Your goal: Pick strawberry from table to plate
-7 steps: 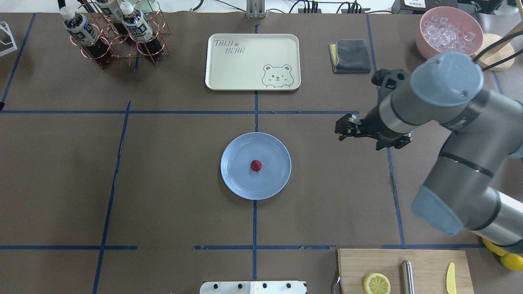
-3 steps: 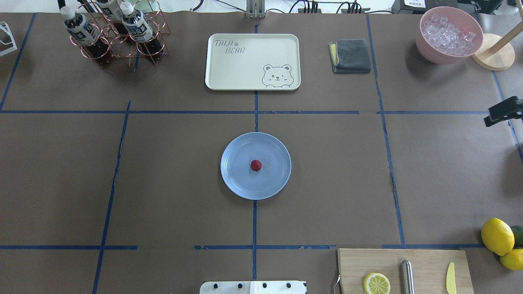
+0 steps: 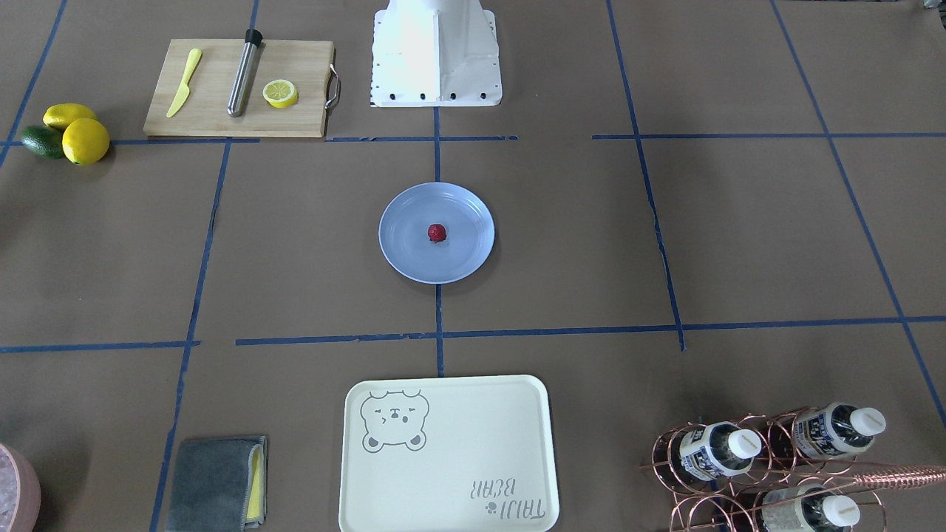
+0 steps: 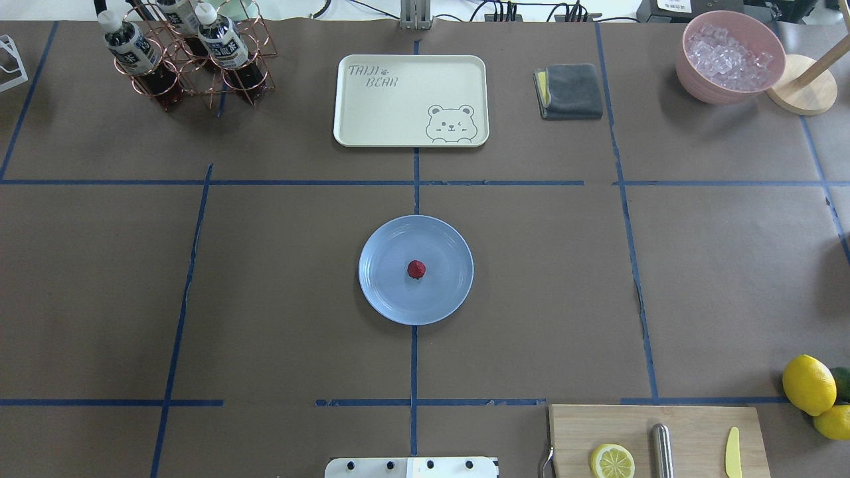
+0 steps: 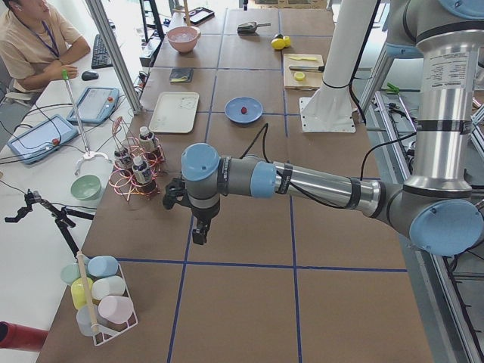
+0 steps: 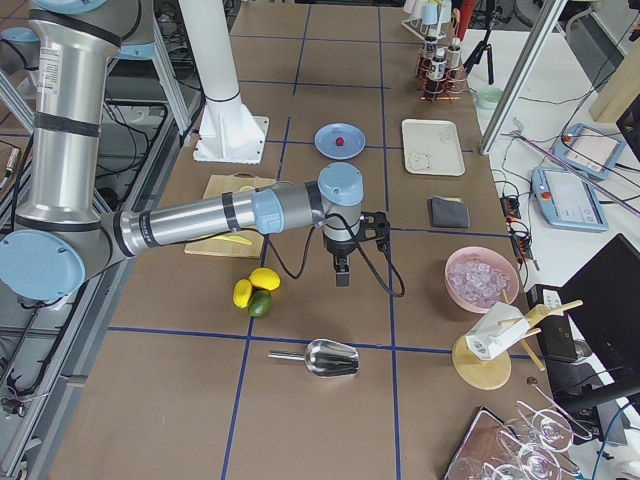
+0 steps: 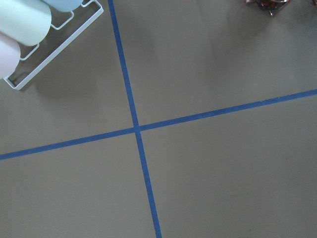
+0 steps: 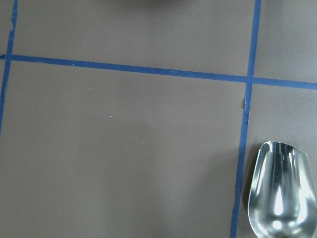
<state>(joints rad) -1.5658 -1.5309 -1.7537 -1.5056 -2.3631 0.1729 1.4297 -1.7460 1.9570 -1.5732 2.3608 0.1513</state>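
Scanning table (image 4: 265,299): both arms out at its ends, well away from centre. Left gripper (image 5: 198,231) hangs near bottle rack (image 5: 134,170), right gripper (image 6: 341,272) close to lemons (image 6: 265,279). Opening of either: wide, though fingers absent from wrist views. Plate (image 4: 382,292) far from both, strawberry (image 4: 416,269) sitting mid-plate. Job looks done. Risk: careless sweep clips rack or lemons; plate nudged, berry rolls off.

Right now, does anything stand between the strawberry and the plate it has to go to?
Nothing visible does: the strawberry already lies near the middle of the plate.
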